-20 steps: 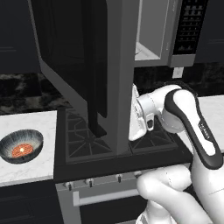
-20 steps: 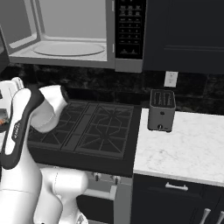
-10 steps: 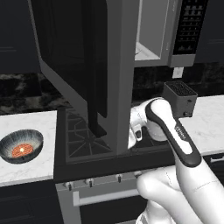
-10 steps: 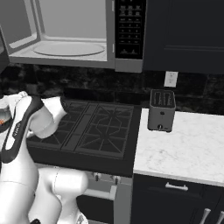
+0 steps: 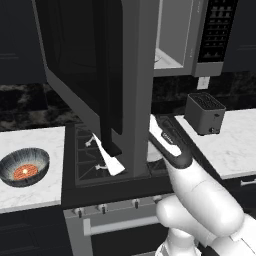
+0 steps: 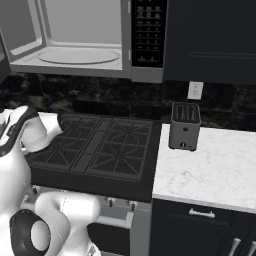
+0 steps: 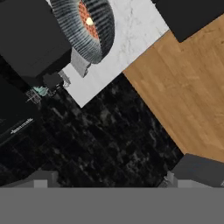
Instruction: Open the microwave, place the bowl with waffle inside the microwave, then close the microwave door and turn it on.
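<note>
The microwave (image 5: 172, 47) hangs above the stove with its cavity (image 6: 75, 52) showing. The microwave door (image 5: 95, 70) stands swung wide open toward me. The dark grey-blue bowl (image 5: 24, 167) sits on the white counter left of the stove, with the orange-red waffle (image 5: 25, 172) in its centre. In the hand view the bowl (image 7: 94, 30) and waffle (image 7: 86, 21) lie at the top. My gripper (image 7: 118, 176) is open, its fingertips (image 7: 41, 178) wide apart with nothing between them, still apart from the bowl. My white hand (image 5: 111, 164) peeks out below the door's lower edge.
A dark grey toaster (image 5: 205, 114) stands on the white counter (image 6: 210, 170) right of the black stove (image 6: 100, 147). The open door hangs over the stove's left half, in front of my arm. Wooden floor (image 7: 188, 87) shows past the counter edge in the hand view.
My arm has swung down and to the left, passing behind the open door toward the bowl's side. The jaws stayed open. Bowl and door have not moved.
</note>
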